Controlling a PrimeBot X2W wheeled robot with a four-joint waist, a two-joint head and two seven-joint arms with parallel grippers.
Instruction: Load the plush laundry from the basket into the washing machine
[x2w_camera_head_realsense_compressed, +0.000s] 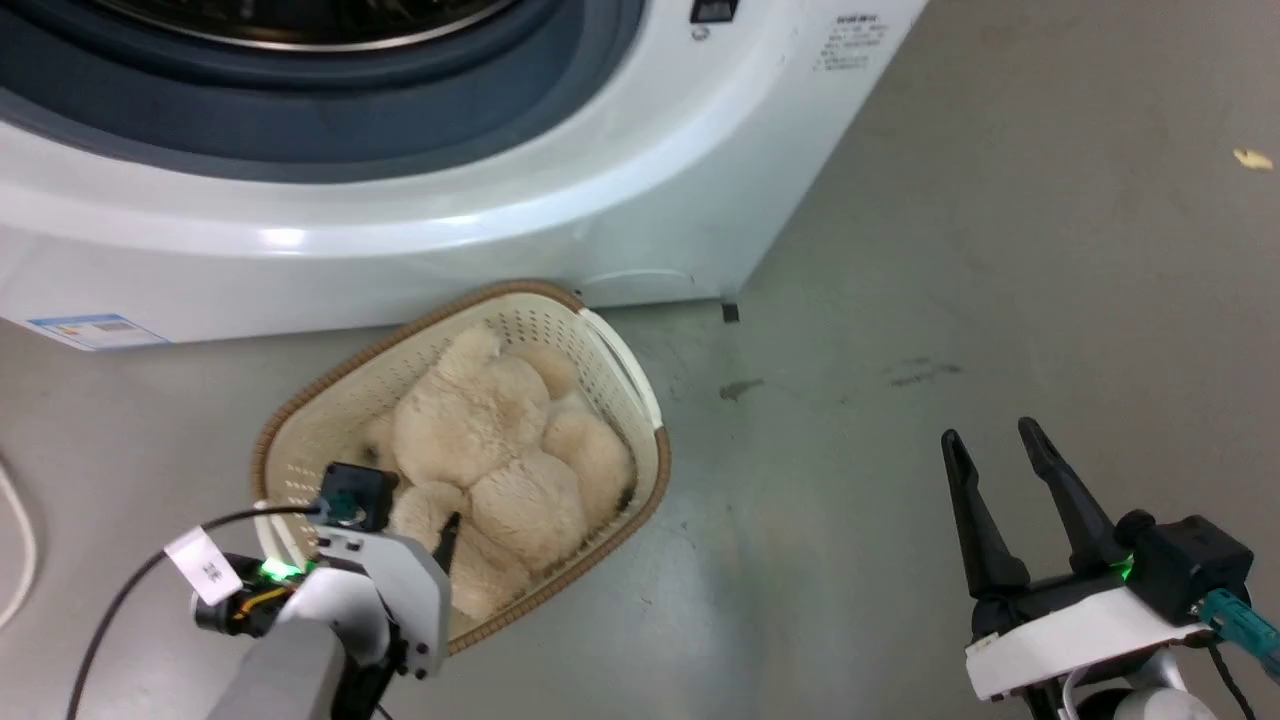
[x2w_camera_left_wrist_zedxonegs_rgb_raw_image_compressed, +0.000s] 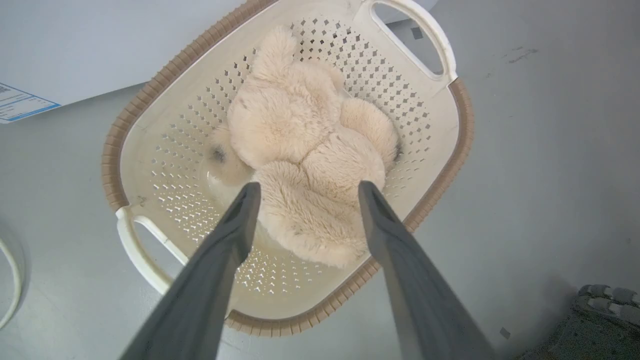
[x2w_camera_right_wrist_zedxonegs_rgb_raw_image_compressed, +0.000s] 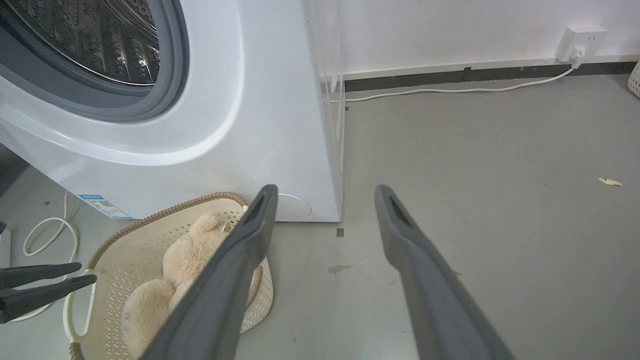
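1. Over the near end of the basket (x2w_camera_left_wrist_zedxonegs_rgb_raw_image_compressed: 462, 125), the left claw (x2w_camera_left_wrist_zedxonegs_rgb_raw_image_compressed: 308, 185) hangs with its two dark fingers spread apart. In its own wrist view the tips frame the nearest furry lobe of the plush toy (x2w_camera_left_wrist_zedxonegs_rgb_raw_image_compressed: 295, 135). Whether they touch the fur I cannot tell.
2. That toy lies inside the basket, a heap of rounded cream lobes covering most of the bottom. A small dark spot shows on its left side in the left wrist view.
3. The basket is cream plastic pierced with small holes, with a brown woven-look rim and a white handle at each short end. It stands on the grey floor (x2w_camera_head_realsense_compressed: 1000, 250), its far end close against the foot of the washing machine (x2w_camera_head_realsense_compressed: 600, 200).
4. The machine's white front curves up above the basket to a grey seal (x2w_camera_head_realsense_compressed: 300, 110). In the right wrist view this seal rings a shiny steel drum (x2w_camera_right_wrist_zedxonegs_rgb_raw_image_compressed: 115, 45). A small blue-and-white label (x2w_camera_head_realsense_compressed: 95, 330) sits low on the front, left of the basket.
5. The right claw (x2w_camera_head_realsense_compressed: 989, 432) is well apart from the basket, out to the right above bare floor. Its fingers are also spread, grip nothing, and point towards the machine's right corner.
6. Farther out, a white cable (x2w_camera_right_wrist_zedxonegs_rgb_raw_image_compressed: 450, 91) runs along the base of the wall to a white socket (x2w_camera_right_wrist_zedxonegs_rgb_raw_image_compressed: 580, 42). A looped white cord (x2w_camera_right_wrist_zedxonegs_rgb_raw_image_compressed: 50, 240) lies on the floor left of the basket, and a small yellow scrap (x2w_camera_head_realsense_compressed: 1252, 158) lies far off to the right.
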